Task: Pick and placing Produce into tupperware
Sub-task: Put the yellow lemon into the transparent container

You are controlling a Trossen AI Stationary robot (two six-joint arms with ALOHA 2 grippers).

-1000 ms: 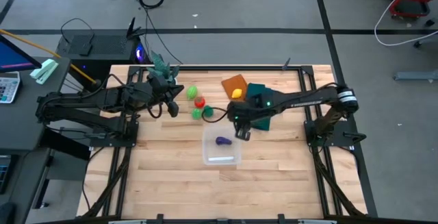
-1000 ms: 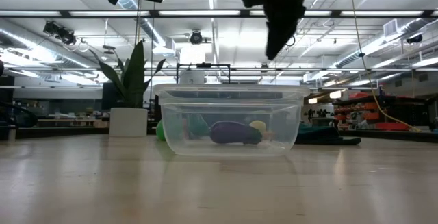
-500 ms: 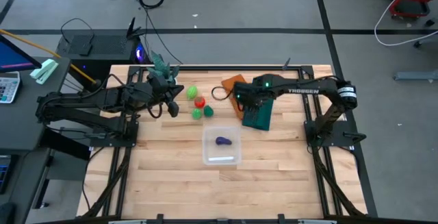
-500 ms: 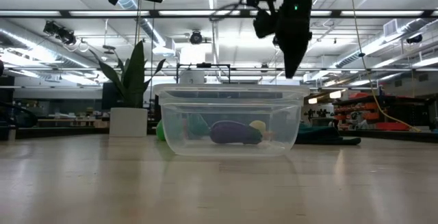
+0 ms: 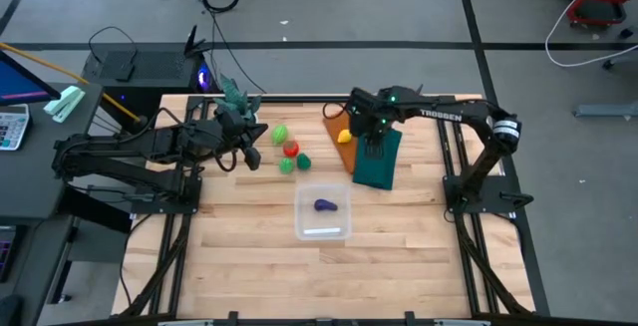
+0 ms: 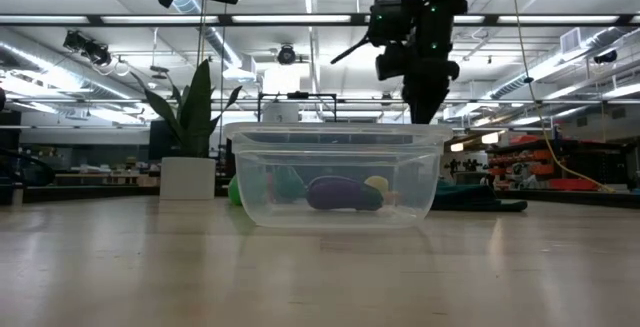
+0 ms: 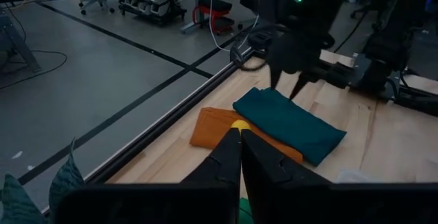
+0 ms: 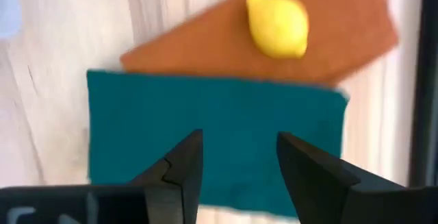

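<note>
The right gripper (image 5: pixel 370 150) hangs with its fingers apart and empty over the dark green cloth (image 5: pixel 379 162). The lemon (image 8: pixel 277 23) lies on the orange cloth (image 8: pixel 342 29) just ahead of it. I think the round lemon may roll away if one finger touches it first. The container (image 5: pixel 322 212), holding only the purple piece (image 5: pixel 325 205), sits to the front left. The left gripper (image 7: pixel 239 157) waits closed and empty.

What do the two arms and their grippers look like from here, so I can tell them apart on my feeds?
Both arms are dark, jointed and tubular. The right arm carries white lettering along its forearm and a small green light near the wrist; its gripper has two dark, wedge-shaped fingers. The left arm has black cables looping near its gripper, whose two dark tapered fingers narrow to points.
</note>
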